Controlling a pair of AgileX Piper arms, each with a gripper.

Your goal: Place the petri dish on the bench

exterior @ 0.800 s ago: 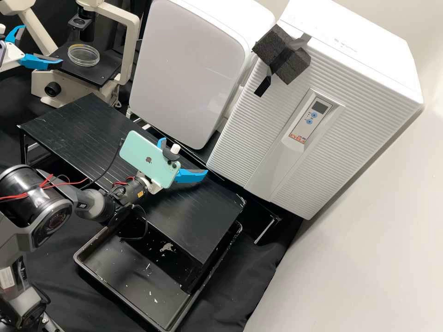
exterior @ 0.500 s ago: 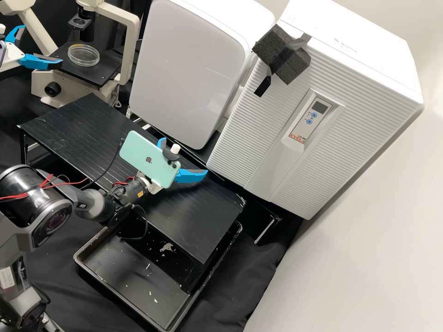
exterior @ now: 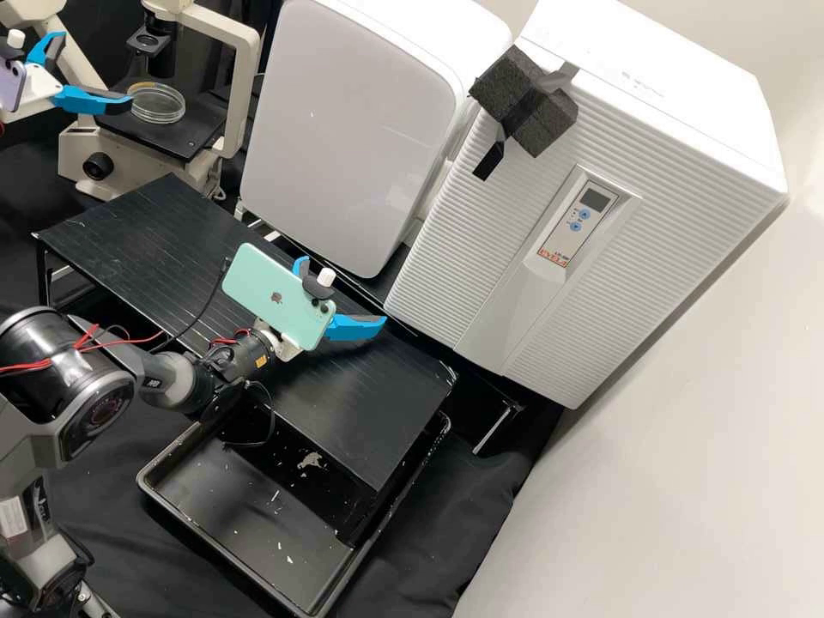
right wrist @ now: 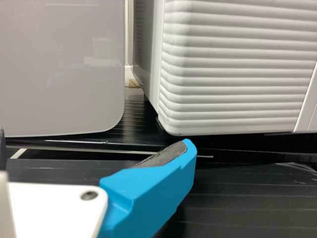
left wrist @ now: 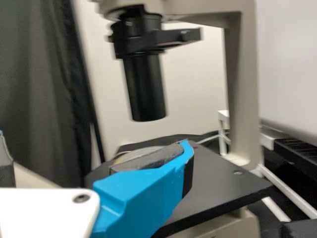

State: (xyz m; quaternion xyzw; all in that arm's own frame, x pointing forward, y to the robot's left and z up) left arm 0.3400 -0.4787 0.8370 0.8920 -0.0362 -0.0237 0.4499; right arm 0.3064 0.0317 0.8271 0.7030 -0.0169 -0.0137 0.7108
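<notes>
Left claw [exterior: 98, 69] spread wide, gripping nothing | petri dish [exterior: 161, 105] on microscope stage [exterior: 196, 137] | right claw [exterior: 343, 290] likewise spread, empty

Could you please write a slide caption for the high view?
Left gripper open near the petri dish on the microscope, right gripper open above the black bench.

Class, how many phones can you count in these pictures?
2: a mint-green phone over the black bench, and a purple phone, partly cut off, at the high view's left edge.
</notes>
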